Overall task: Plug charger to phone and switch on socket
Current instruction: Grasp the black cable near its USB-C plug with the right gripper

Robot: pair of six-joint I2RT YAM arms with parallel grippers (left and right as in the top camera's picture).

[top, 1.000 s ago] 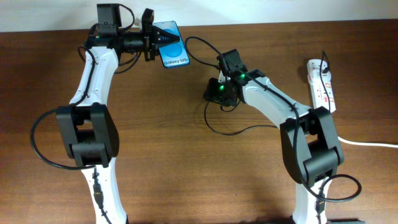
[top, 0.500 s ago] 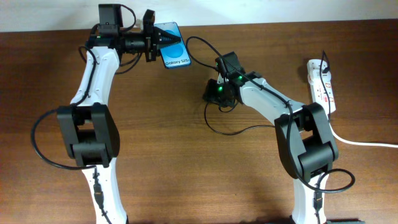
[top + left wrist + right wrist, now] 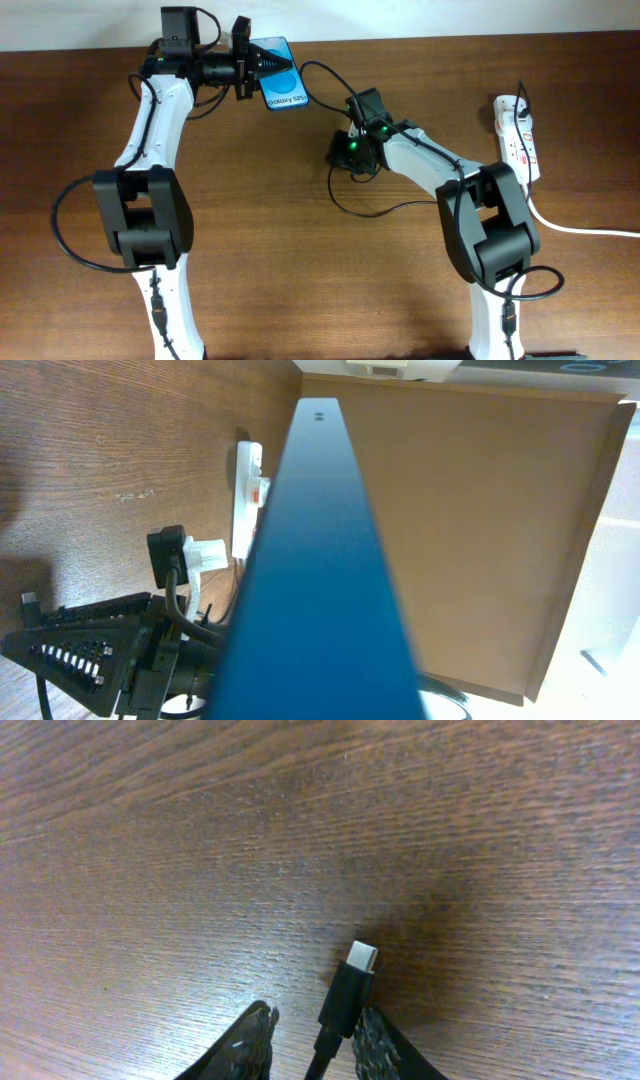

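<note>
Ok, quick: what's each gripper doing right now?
Left gripper: closed, holding the phone.
Right gripper: closed on the charger.

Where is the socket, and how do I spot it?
Look at the wooden table from above, near its right edge. The socket lies flat there. Only it is a long white strip with red marks and a thick white cord.

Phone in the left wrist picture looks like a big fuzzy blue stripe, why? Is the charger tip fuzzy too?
Left wrist view: the phone is edge-on and very near the lens, so it looks soft, while the socket behind it is sharper. Right wrist view: the charger tip is crisp, with a dark shadow around it. Overhead view: the phone's screen text is readable.
</note>
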